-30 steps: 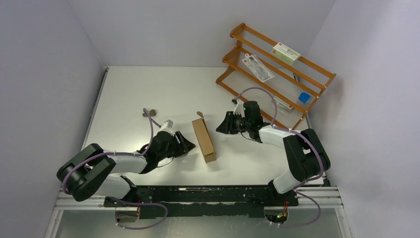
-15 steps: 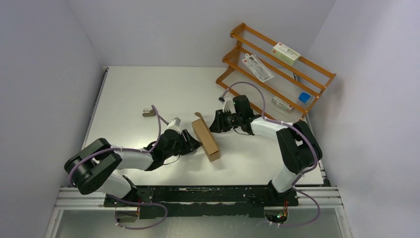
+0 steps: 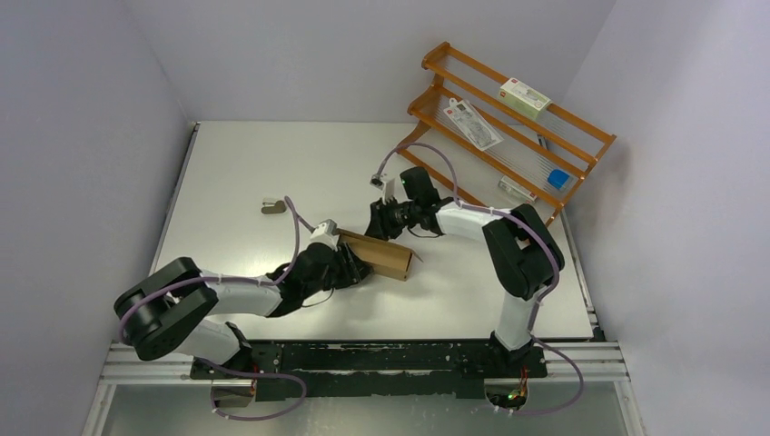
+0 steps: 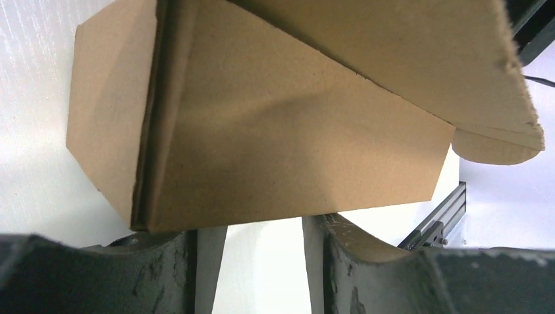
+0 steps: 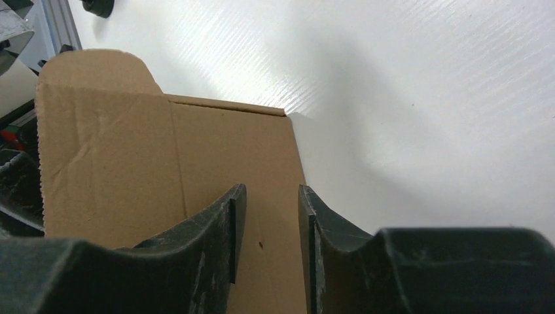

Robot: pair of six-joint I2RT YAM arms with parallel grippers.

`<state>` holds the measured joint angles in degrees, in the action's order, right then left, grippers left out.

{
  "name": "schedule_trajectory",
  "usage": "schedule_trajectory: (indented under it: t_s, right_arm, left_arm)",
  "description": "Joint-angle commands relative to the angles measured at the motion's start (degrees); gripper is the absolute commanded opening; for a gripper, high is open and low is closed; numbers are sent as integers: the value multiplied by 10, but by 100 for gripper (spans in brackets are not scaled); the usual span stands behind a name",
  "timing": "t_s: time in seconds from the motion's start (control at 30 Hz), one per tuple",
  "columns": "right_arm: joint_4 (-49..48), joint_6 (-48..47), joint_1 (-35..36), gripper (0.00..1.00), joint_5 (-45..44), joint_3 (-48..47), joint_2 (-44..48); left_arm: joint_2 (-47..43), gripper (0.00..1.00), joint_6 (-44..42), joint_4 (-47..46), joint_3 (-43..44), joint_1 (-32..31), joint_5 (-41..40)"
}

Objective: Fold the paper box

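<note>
The paper box [image 3: 386,257] is a small brown cardboard box lying crosswise on the white table between my two grippers. My left gripper [image 3: 352,269] is at its near left end. In the left wrist view the box [image 4: 275,131] fills the upper frame and its lower edge rests across the tips of the open left gripper [image 4: 265,226]; nothing is between the jaws. My right gripper [image 3: 381,223] is at the box's far side. In the right wrist view it [image 5: 269,209] hovers over a flat brown panel [image 5: 131,163] with a rounded tab, jaws slightly apart and empty.
An orange wooden rack [image 3: 508,118] stands at the back right with white printed packages and a blue item [image 3: 557,178]. A small metallic object [image 3: 271,206] lies on the table at the left. The aluminium rail [image 3: 363,359] runs along the near edge.
Both grippers have closed in on the box from either side. The box has swung from lying lengthwise to lying crosswise, and the right arm has reached further left.
</note>
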<state>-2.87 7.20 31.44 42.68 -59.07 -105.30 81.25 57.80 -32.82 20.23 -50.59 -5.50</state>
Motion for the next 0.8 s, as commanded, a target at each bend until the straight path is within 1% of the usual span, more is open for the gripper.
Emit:
schedule_trajectory:
  t_s: [0.0, 0.03, 0.17, 0.3, 0.4, 0.53, 0.6, 0.7, 0.77]
  right_arm:
    - [62, -47, 1, 40, -16, -37, -6]
    - [69, -50, -4, 42, -25, -44, -3]
    - [99, -48, -24, 54, -65, -74, 17]
    - [131, -47, -28, 62, -133, -89, 60]
    - [148, -47, -31, 69, -194, -84, 104]
    - [187, -50, -37, 75, -271, -67, 171]
    - [207, -48, -36, 77, -303, -53, 218]
    - [238, -38, -35, 80, -342, -25, 280]
    - [263, -32, -35, 80, -353, -5, 318]
  left_arm:
    - [-29, 50, -13, 14, 27, -3, -38]
    - [-34, 51, -14, 19, 28, -3, -40]
    - [-58, 53, -15, 42, 25, -3, -39]
    - [-107, 57, -29, 108, 29, -3, -38]
    - [-167, 61, -49, 189, 38, -3, -55]
    - [-248, 69, -90, 318, 69, -1, -89]
    - [-284, 74, -118, 411, 106, 2, -110]
    - [-304, 83, -170, 508, 167, 12, -137]
    - [-301, 88, -214, 563, 214, 26, -147]
